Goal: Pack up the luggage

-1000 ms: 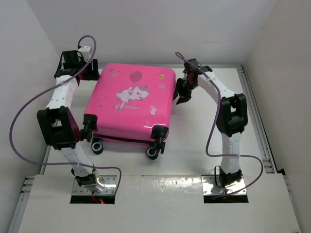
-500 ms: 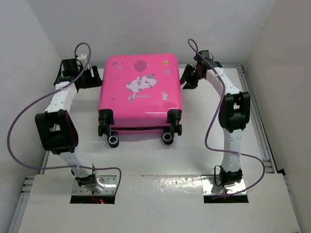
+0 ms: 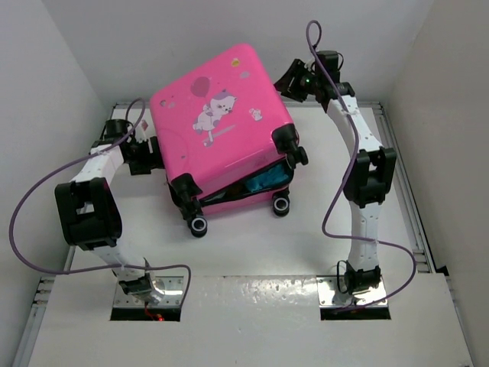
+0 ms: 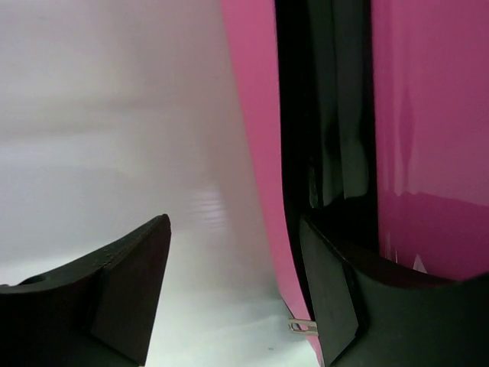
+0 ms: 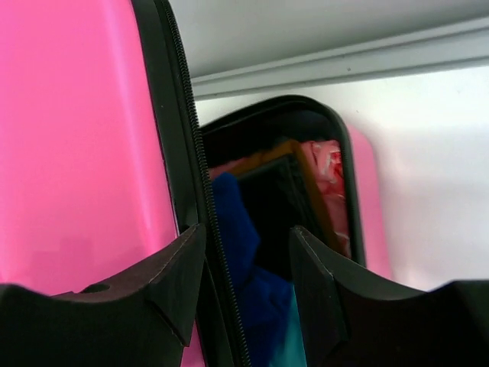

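Since the frame half a second before, the luggage (image 3: 221,115) had swung round and its lid had lifted. The right gripper (image 3: 286,79) had climbed with it, and the left gripper (image 3: 151,155) had dropped lower at the case's left side. The pink suitcase stood towards the far edge of the table (image 3: 252,252), wheels turned to the near right. Teal and blue fabric (image 3: 267,180) showed in the gap. Both pairs of fingers were parted. The right ones straddled the lid's zipper rim (image 5: 183,153) and the left ones the lower shell's edge, neither visibly clamped. We judged the step to be handling the lid over a case already filled. Next, the lid needed bringing down squarely, with no fabric caught in the seam.
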You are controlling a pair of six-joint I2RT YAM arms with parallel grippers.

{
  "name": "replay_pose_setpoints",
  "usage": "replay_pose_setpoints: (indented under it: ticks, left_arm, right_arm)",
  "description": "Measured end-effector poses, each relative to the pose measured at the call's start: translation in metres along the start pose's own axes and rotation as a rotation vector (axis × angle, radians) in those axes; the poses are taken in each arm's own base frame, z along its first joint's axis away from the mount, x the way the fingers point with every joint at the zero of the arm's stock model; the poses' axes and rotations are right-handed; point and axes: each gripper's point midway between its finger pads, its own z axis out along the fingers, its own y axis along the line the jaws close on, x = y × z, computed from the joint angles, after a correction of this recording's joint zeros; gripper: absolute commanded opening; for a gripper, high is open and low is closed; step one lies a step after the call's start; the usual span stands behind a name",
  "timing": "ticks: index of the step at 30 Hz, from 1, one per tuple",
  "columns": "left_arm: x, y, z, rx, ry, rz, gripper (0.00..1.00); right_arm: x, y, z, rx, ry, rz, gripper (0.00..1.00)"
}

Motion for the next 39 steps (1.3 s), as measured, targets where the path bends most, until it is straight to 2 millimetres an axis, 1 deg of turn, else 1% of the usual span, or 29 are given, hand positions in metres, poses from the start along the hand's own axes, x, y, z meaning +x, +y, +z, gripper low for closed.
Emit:
replay_pose_setpoints:
  ticks: [2, 3, 5, 6, 7, 9, 11, 12, 13, 15, 16, 18, 19, 20, 23, 25, 27, 28, 29, 30, 31, 32, 33, 34, 35, 36, 37, 38, 39]
  left_arm:
    - [0.002, -0.002, 0.001, 0.007, 0.008, -0.035, 0.74]
    - [0.002, -0.003, 0.001, 0.009, 0.01, -0.049, 0.74]
    - [0.002, -0.002, 0.001, 0.008, 0.007, -0.066, 0.74]
    - [0.001, -0.001, 0.0, 0.01, 0.004, -0.074, 0.74]
    - [0.001, 0.0, 0.0, 0.013, 0.001, -0.08, 0.74]
    - [-0.001, 0.002, -0.003, 0.024, -0.017, -0.093, 0.74]
    - [-0.004, 0.006, -0.007, 0.025, -0.042, -0.098, 0.74]
    - [-0.005, 0.009, -0.01, 0.024, -0.057, -0.101, 0.74]
    - [-0.007, 0.01, -0.014, 0.025, -0.071, -0.103, 0.74]
    - [-0.01, 0.012, -0.021, 0.036, -0.104, -0.107, 0.74]
    - [-0.01, 0.012, -0.025, 0.041, -0.117, -0.107, 0.75]
    - [-0.009, 0.014, -0.036, 0.047, -0.148, -0.111, 0.77]
    - [-0.008, 0.013, -0.041, 0.054, -0.161, -0.11, 0.77]
    - [-0.008, 0.013, -0.046, 0.056, -0.176, -0.112, 0.78]
    - [-0.006, 0.015, -0.057, 0.061, -0.21, -0.117, 0.78]
    - [-0.006, 0.021, -0.061, 0.053, -0.223, -0.128, 0.79]
    - [-0.007, 0.027, -0.063, 0.042, -0.233, -0.138, 0.8]
    - [-0.007, 0.03, -0.064, 0.036, -0.239, -0.145, 0.8]
    - [-0.008, 0.034, -0.065, 0.029, -0.244, -0.151, 0.8]
    - [-0.009, 0.037, -0.067, 0.022, -0.252, -0.156, 0.81]
    - [-0.01, 0.041, -0.068, 0.013, -0.259, -0.161, 0.82]
    - [-0.011, 0.045, -0.069, 0.006, -0.264, -0.167, 0.82]
    - [-0.012, 0.049, -0.071, -0.005, -0.272, -0.174, 0.82]
    - [-0.013, 0.053, -0.072, -0.014, -0.278, -0.18, 0.82]
    - [-0.014, 0.057, -0.074, -0.023, -0.287, -0.187, 0.82]
    - [-0.015, 0.06, -0.075, -0.031, -0.296, -0.194, 0.82]
    - [-0.016, 0.063, -0.077, -0.037, -0.305, -0.202, 0.82]
    - [-0.015, 0.067, -0.078, -0.043, -0.313, -0.21, 0.82]
    - [-0.015, 0.069, -0.079, -0.046, -0.317, -0.216, 0.8]
  right_arm:
    - [-0.002, 0.002, 0.0, -0.008, -0.008, -0.007, 0.5]
    - [0.0, 0.0, 0.001, -0.005, -0.005, -0.009, 0.48]
    - [0.009, -0.009, 0.004, 0.016, 0.014, -0.007, 0.42]
    - [0.016, -0.016, 0.005, 0.032, 0.033, -0.002, 0.38]
    - [0.022, -0.022, 0.006, 0.046, 0.05, 0.001, 0.36]
    - [0.041, -0.036, 0.006, 0.076, 0.108, 0.005, 0.36]
    - [0.058, -0.046, 0.005, 0.092, 0.161, 0.006, 0.4]
    - [0.064, -0.051, 0.005, 0.102, 0.178, 0.006, 0.43]
    - [0.071, -0.057, 0.004, 0.114, 0.199, 0.005, 0.48]
    - [0.08, -0.069, 0.001, 0.138, 0.23, -0.002, 0.51]
    - [0.082, -0.073, -0.001, 0.146, 0.24, -0.002, 0.51]
    - [0.081, -0.074, -0.003, 0.132, 0.247, -0.008, 0.54]
    - [0.078, -0.073, -0.002, 0.125, 0.24, -0.018, 0.54]
    - [0.074, -0.073, -0.003, 0.12, 0.231, -0.028, 0.57]
    - [0.059, -0.074, -0.007, 0.105, 0.204, -0.068, 0.62]
    - [0.047, -0.075, -0.014, 0.096, 0.182, -0.112, 0.66]
    - [0.03, -0.072, -0.032, 0.085, 0.159, -0.153, 0.69]
    - [0.021, -0.068, -0.046, 0.069, 0.144, -0.176, 0.69]
    - [0.01, -0.062, -0.066, 0.047, 0.123, -0.201, 0.69]
    - [0.007, -0.054, -0.085, 0.027, 0.116, -0.224, 0.68]
    - [0.003, -0.047, -0.109, 0.008, 0.1, -0.252, 0.64]
    - [0.006, -0.038, -0.135, -0.01, 0.08, -0.29, 0.58]
    - [0.017, -0.032, -0.159, -0.02, 0.086, -0.323, 0.34]
    - [0.034, -0.02, -0.189, -0.047, 0.077, -0.384, 0.24]
    - [0.053, -0.011, -0.21, -0.071, 0.067, -0.437, 0.16]
    - [0.084, -0.001, -0.235, -0.103, 0.077, -0.491, 0.03]
    - [0.109, 0.007, -0.254, -0.139, 0.054, -0.576, 0.0]
    - [0.135, 0.012, -0.267, -0.18, 0.032, -0.667, 0.0]
    - [0.167, 0.012, -0.278, -0.228, 0.035, -0.737, 0.0]
